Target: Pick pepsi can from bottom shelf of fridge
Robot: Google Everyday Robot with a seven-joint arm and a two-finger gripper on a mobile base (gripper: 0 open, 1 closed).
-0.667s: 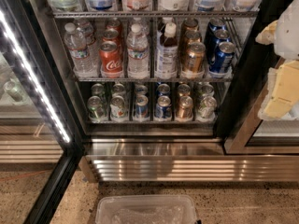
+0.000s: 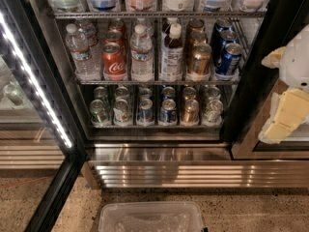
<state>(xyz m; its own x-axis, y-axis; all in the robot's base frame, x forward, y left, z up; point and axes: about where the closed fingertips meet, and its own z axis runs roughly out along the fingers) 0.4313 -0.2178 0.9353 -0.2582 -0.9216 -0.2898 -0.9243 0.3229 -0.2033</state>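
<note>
The gripper [image 2: 286, 93] hangs at the right edge, outside the fridge [image 2: 247, 88] and touching nothing; its grip is spread wide open. The pepsi can [image 2: 168, 112] stands at the front of the bottom shelf [image 2: 154, 125], fourth lane from the left, beside a copper-brown can [image 2: 189, 112]. On the rack above, a red can [image 2: 114, 60] reads Coca-Cola.
</note>
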